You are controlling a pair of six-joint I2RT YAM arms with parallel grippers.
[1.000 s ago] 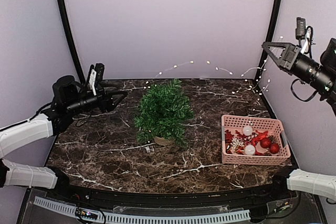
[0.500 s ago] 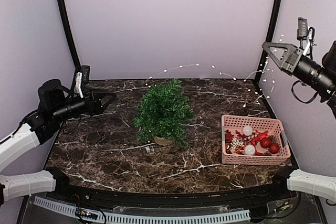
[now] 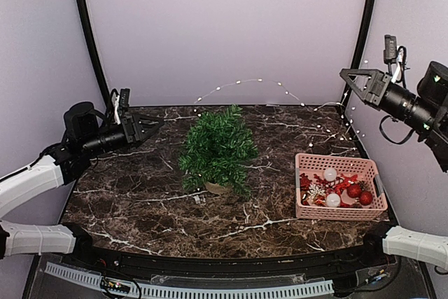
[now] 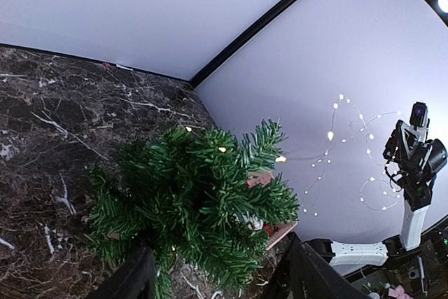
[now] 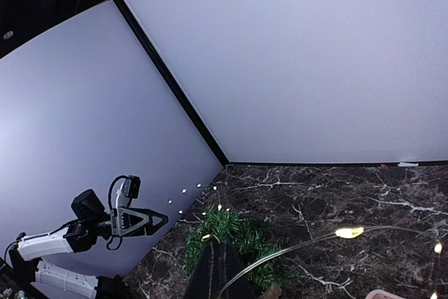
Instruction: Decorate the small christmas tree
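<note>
**Light tree, springy wire: steady it low**

The small bushy dark-green artificial christmas tree stands upright on its tan pot in the middle of the dark marble table. Expect it to be light and tippy, with soft needles that snag. Steady it low, at the trunk or pot, never by the branch tips.

Your right tool, raised at the right, is pressed together on the thin wire string of warm fairy lights, which arcs over to the treetop and looks springy. Your left tool hovers spread and empty, left of the tree.
</note>
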